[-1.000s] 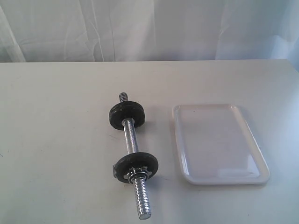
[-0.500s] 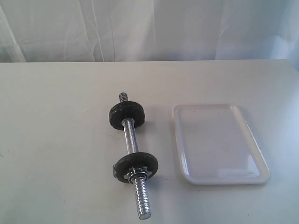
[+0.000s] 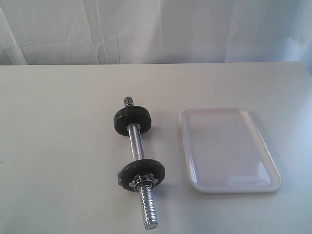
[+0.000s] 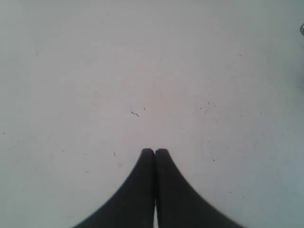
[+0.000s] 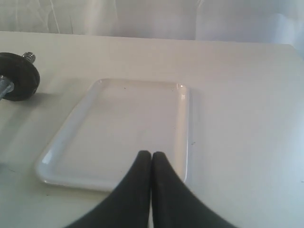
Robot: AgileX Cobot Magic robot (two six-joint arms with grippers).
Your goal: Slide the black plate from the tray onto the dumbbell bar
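Already it looks done: the tray [image 5: 184, 128] in front of the right gripper [image 5: 151, 154] has no plate, and the black plate [image 3: 153, 171] sits on the dumbbell bar [image 3: 136, 145]. That one and the left gripper [image 4: 155, 151] are squeezed shut, empty. Nothing left but resting.

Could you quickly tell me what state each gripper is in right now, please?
Left gripper: closed, holding nothing.
Right gripper: closed, holding nothing.

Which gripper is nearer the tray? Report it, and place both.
Right. The right gripper hangs shut by the tray's near rim. The left gripper, also shut, faces only table, with no tray in its view.
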